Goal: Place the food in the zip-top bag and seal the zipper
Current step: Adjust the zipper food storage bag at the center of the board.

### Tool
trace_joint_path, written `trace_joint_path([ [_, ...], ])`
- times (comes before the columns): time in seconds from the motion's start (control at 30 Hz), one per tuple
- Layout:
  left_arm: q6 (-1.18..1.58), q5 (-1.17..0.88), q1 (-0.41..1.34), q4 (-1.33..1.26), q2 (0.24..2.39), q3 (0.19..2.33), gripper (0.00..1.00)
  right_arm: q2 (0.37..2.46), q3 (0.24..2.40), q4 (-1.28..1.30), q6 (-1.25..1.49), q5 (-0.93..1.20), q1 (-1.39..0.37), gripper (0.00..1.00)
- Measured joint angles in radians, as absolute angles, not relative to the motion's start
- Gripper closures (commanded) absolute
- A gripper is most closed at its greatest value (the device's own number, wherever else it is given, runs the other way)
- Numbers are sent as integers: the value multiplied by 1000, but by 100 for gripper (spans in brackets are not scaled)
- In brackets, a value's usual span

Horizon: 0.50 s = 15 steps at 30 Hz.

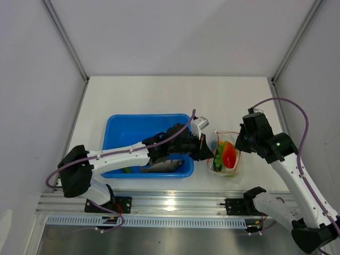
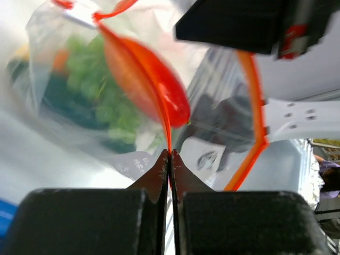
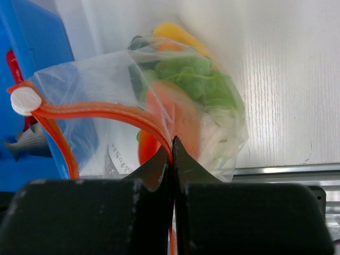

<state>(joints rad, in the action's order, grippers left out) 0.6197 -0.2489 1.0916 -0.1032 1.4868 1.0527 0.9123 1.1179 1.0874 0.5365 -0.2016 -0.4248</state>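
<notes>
The zip-top bag (image 1: 234, 165) stands just right of the blue tray, its mouth held apart. Inside lie a tomato (image 1: 229, 153), green grapes (image 3: 186, 74), a yellow mango (image 3: 172, 33) and white cauliflower (image 3: 219, 134). My left gripper (image 2: 170, 153) is shut on the zipper (image 2: 135, 61) at the bag's left side. My right gripper (image 3: 171, 142) is shut on the zipper (image 3: 95, 112) at the opposite side. From above, the left gripper (image 1: 207, 150) and right gripper (image 1: 239, 145) flank the bag. A white slider (image 3: 25, 101) sits at one end of the strip.
The blue tray (image 1: 122, 125) lies left of the bag, under my left arm. A grey fish (image 3: 29, 144) and a red chili (image 3: 13, 64) rest in it. A small green piece (image 1: 126, 170) shows at its front wall. The metal rail (image 1: 175, 202) runs along the near edge.
</notes>
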Motion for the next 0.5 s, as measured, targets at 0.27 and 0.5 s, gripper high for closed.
trace_joint_path([
  [0.27,627,-242,1077,-65,1477,1089,100,952,1198,1109,513,-204,-423,100],
  [0.5,632,-242,1074,-96,1444,1113,100,902,1222,1103,503,-212,-423,100],
])
